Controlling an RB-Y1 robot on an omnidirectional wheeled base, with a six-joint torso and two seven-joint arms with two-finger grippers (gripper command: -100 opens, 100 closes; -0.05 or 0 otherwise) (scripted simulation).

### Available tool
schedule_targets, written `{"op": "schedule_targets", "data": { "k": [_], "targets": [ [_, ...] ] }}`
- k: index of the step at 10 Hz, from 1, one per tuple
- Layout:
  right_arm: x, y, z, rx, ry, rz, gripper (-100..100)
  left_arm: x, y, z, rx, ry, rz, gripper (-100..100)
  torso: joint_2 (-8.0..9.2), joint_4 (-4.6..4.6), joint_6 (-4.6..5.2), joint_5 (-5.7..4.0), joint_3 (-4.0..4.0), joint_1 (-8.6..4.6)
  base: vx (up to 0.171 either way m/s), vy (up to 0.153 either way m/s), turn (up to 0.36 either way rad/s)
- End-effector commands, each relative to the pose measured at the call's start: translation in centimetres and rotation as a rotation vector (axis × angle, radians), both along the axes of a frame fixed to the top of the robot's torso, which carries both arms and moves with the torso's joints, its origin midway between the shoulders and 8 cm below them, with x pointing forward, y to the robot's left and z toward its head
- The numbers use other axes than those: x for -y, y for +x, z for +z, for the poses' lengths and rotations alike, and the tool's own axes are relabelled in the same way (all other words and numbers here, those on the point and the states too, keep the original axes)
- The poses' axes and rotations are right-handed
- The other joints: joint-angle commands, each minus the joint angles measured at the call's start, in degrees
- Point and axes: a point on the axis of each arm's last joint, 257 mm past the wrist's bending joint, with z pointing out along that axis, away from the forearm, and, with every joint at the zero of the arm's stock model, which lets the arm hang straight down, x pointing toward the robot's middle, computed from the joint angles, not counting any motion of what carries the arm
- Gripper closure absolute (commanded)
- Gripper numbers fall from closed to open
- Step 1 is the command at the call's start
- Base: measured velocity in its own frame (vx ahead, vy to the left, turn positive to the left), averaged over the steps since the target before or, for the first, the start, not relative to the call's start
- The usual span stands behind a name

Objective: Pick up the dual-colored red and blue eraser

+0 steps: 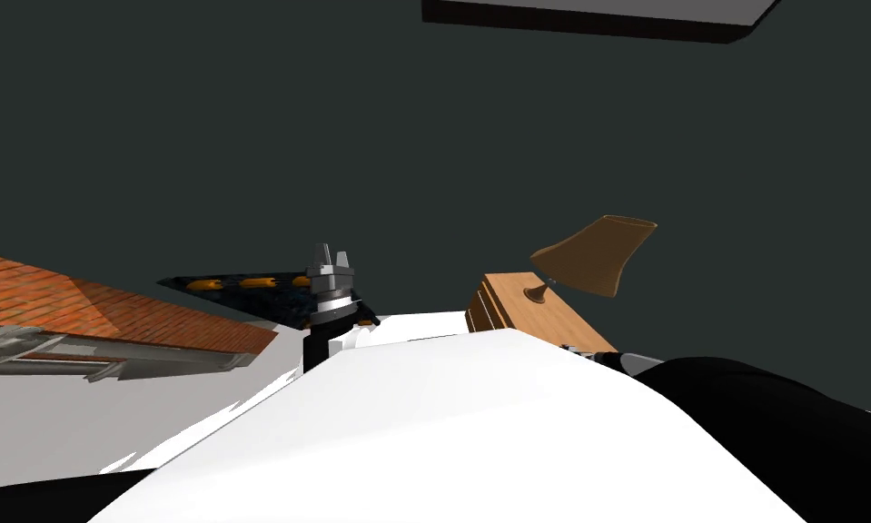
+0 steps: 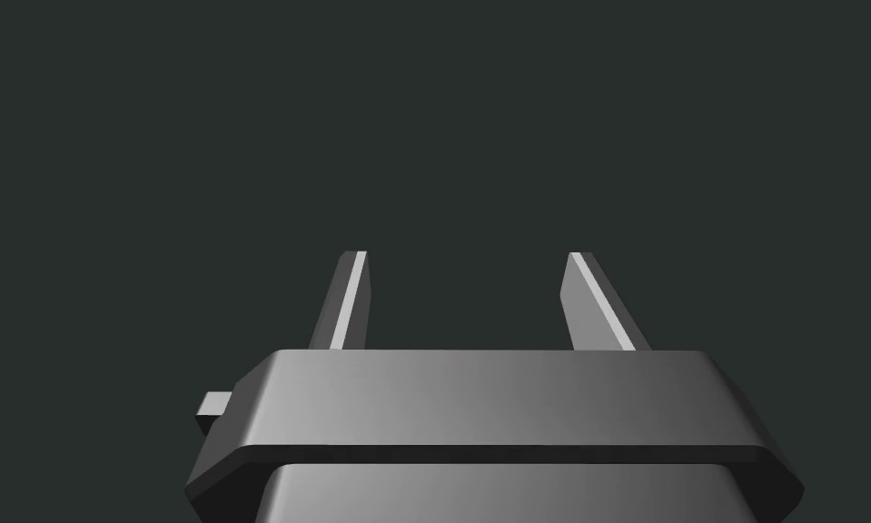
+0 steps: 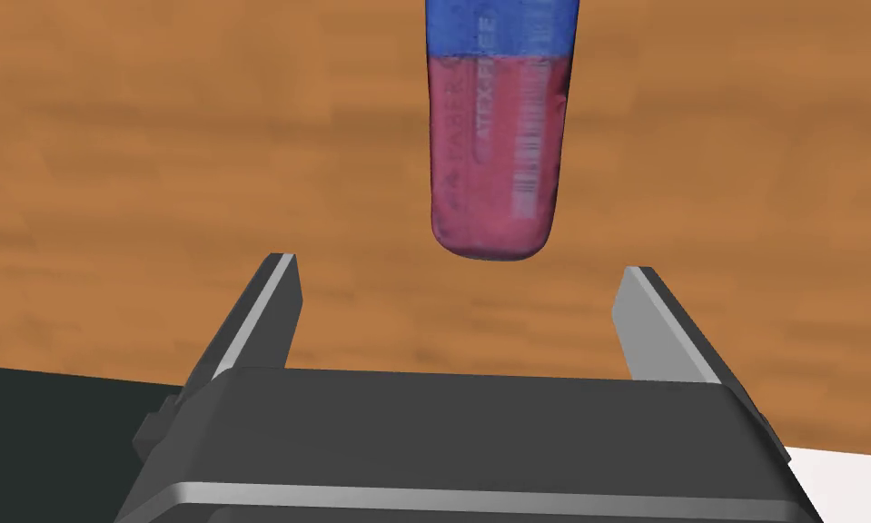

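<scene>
The eraser [image 3: 497,136] lies flat on a brown wooden top [image 3: 152,182], its red part toward my right gripper and its blue part beyond. My right gripper [image 3: 456,268] hovers just short of the red end, fingers open on either side of the eraser's line and touching nothing. In the head view the wooden table [image 1: 542,313] stands at the right, where my right forearm [image 1: 624,359] reaches its near edge. My left gripper [image 1: 331,259] is raised at the centre left, open and empty, and faces a flat dark grey-green surface.
A brown lamp [image 1: 597,254] stands on the wooden table. A brick-patterned surface [image 1: 106,309] runs along the left. Behind the left gripper lies a dark patterned panel [image 1: 242,283] with orange shapes. A dark wall fills the background.
</scene>
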Motion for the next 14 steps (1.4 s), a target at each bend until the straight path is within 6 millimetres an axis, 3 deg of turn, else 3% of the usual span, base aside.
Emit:
{"op": "schedule_targets", "data": {
  "k": [1, 2, 3, 4, 5, 6, 10, 11, 14],
  "targets": [
    [0.6, -1.1, 0.4, -0.023, -0.007, 0.0, -100, 0.0, 0.0, 0.0, 0.0, 0.0, 0.0, 0, 0.0, 0.0, 0.0, 0.0, 0.0, 0.0, -0.018, -0.073, 0.101],
    [1.4, -3.2, 0.3, -0.072, -0.022, 0.003, -100, 0.0, 0.0, 0.0, 0.0, 0.0, 0.0, 0, -0.04, 0.0, 0.07, 0.02, -0.02, 0.08, -0.021, -0.077, 0.218],
    [1.6, -4.1, 0.2, -0.092, -0.027, 0.002, -100, 0.0, 0.0, 0.0, 0.0, 0.0, 0.0, 0, -0.04, -0.01, 0.02, 0.02, -0.02, 0.07, -0.023, -0.1, 0.28],
    [1.4, -3.4, 0.2, -0.075, -0.023, 0.0, -100, 0.0, 0.0, 0.0, 0.0, 0.0, 0.0, 0, -0.05, -0.01, 0.03, 0.01, -0.03, 0.0, -0.009, -0.05, 0.052],
    [1.4, -3.6, 0.3, -0.078, -0.024, 0.001, 0, 0.0, 0.0, 0.0, 0.0, 0.0, 0.0, 0, -0.09, -0.01, 0.08, 0.02, -0.05, 0.16, -0.002, -0.009, -0.007],
    [1.5, -4.3, -0.6, -0.074, -0.026, -0.013, -100, 0.0, 0.0, 0.0, 0.0, 0.0, 0.0, 0, -0.12, -0.02, 0.07, 0.06, -0.06, 0.3, -0.003, -0.003, 0.102],
    [1.4, -5.3, -1.6, -0.069, -0.027, -0.032, -100, 0.0, 0.0, 0.0, 0.0, 0.0, 0.0, 0, -0.12, -0.02, 0.08, 0.08, -0.06, 0.38, -0.002, 0.0, 0.061],
    [1.5, -5.4, -1.7, -0.069, -0.028, -0.03, 100, 0.0, 0.0, 0.0, 0.0, 0.0, 0.0, 0, -0.13, -0.02, 0.07, 0.09, -0.07, 0.39, 0.0, 0.0, 0.0],
    [1.5, -5.4, -1.7, -0.071, -0.028, -0.031, 100, 0.0, 0.0, 0.0, 0.0, 0.0, 0.0, 0, -0.13, -0.01, 0.05, 0.08, -0.07, 0.38, 0.0, 0.0, 0.0]
  ]
}}
